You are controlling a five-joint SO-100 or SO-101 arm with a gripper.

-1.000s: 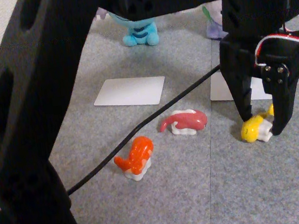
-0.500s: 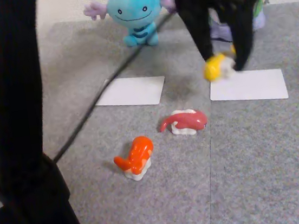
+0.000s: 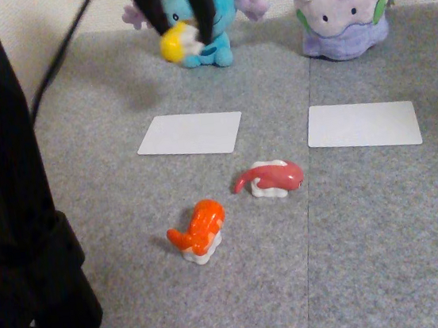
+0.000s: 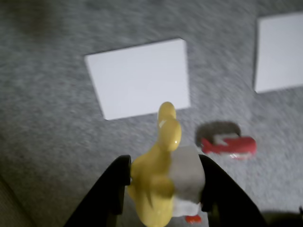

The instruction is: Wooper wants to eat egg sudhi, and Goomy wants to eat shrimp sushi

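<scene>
The white card (image 3: 190,134) in front of Wooper (image 3: 208,13) is where the egg sudhi (image 3: 176,43) seems meant to go, and that card lies below and slightly ahead of the gripper (image 3: 182,39). In the fixed view the gripper hangs high above the grey mat (image 3: 374,257), in front of Wooper's body, with the card on the floor nearer the camera. In the wrist view the same card (image 4: 139,78) sits just beyond the yellow tip of the egg sudhi (image 4: 158,184), so the judged move is mostly a descent with a small reach forward.

The gripper (image 4: 163,189) is pinched on the egg sudhi, 1 dark finger (image 4: 118,182) on the yellow side and the other against the white rice block. The piece's long axis points away from the wrist, toward the card (roughly crosswise to its near edge).

Goomy (image 3: 341,9) sits well to the right in the fixed view, behind a second card (image 3: 363,125). The pink-red sushi (image 3: 270,178) and orange sushi (image 3: 198,230) lie on the mat, untouched
</scene>
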